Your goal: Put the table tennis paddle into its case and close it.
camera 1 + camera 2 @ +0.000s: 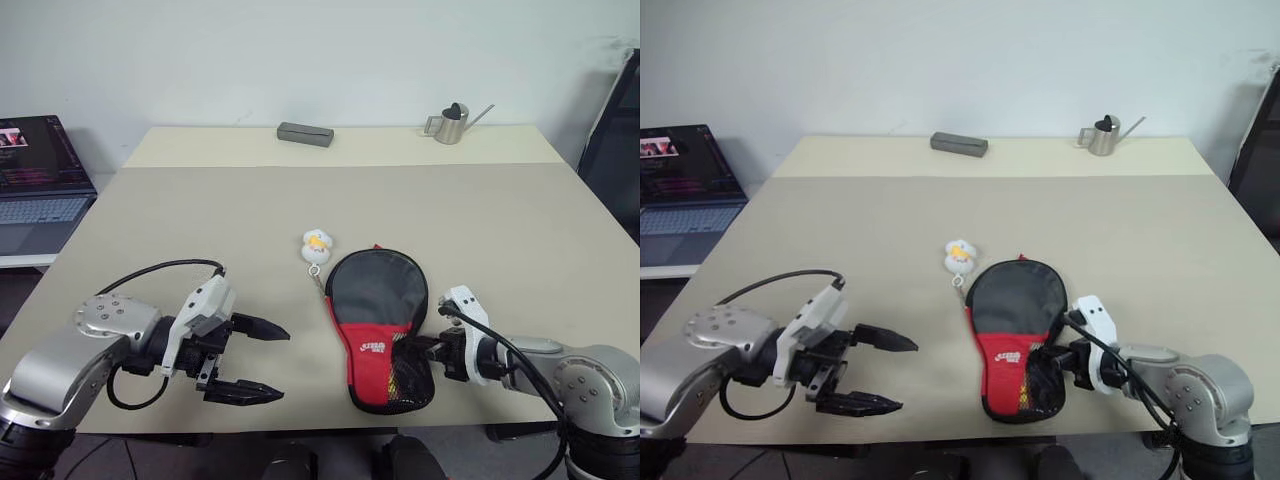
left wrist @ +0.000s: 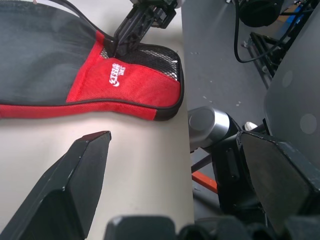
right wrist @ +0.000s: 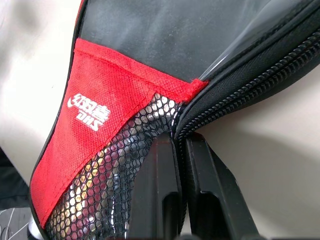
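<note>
The case [image 1: 378, 325] lies flat near the table's [image 1: 520, 230] front edge, its plush charm [image 1: 316, 245] just beyond it. Right of the case, the right gripper [image 3: 181, 165] has its 2 fingers pinched together at the zipper rim. Left of the case, the left gripper [image 1: 250, 360] hangs wide apart, holding nothing.

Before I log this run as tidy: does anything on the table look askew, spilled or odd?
Nothing is spilled or damaged. One thing stands out: the case lies with its handle end right at the table's near edge, beside the shut right gripper. The plush charm on its chain and the small metal watering can at the far edge look undisturbed.
</note>
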Controlling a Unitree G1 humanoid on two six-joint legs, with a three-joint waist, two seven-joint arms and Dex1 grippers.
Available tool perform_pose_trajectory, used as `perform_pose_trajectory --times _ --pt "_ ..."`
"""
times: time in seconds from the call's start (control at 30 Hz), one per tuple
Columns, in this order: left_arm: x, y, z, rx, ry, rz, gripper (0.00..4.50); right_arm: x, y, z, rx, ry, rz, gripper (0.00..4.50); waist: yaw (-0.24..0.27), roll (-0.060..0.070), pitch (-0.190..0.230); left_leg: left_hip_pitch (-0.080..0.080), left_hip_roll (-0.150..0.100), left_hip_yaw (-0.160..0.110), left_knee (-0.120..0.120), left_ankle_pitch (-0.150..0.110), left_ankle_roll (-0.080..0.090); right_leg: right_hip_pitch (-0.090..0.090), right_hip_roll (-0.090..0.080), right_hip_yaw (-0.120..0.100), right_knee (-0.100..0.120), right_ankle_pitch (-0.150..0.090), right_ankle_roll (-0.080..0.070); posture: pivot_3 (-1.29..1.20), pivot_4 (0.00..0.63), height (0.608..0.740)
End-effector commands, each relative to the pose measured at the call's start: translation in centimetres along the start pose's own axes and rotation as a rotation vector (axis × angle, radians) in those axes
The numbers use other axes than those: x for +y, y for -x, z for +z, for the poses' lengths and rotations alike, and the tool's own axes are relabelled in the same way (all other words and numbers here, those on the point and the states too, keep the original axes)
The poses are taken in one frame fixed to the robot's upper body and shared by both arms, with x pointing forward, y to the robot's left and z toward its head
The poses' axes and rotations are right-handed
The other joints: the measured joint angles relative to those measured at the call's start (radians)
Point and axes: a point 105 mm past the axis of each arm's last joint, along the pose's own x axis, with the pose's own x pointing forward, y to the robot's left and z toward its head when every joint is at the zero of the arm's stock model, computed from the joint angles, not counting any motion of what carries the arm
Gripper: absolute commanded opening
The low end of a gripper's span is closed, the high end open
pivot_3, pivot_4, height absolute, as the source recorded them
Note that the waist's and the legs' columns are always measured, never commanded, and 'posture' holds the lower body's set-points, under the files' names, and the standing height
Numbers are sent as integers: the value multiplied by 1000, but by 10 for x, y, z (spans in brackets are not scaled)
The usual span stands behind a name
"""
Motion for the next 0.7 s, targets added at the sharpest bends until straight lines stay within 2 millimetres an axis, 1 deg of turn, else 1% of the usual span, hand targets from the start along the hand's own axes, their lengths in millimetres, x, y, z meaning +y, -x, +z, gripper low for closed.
perform_pose_trajectory --times 0.03,0.33,0.7 --pt "-7 -1 4 6 -18 -42 4500 20 -6 -21 90 -17 99 42 0 0 0 0 0 0 0 0 0 0 0 0 0 0 0 0 150 740" --pt "-6 -2 2 6 -11 -36 4500 24 -8 -24 102 -28 103 42 -1 0 -1 0 1 0 0 0 0 0 1 0 0 0 0 0 150 740" --pt "-4 -3 -2 2 -13 -25 4500 18 -6 -22 111 -36 77 42 -1 0 -1 1 1 0 0 0 0 0 2 0 0 0 -1 0 150 740"
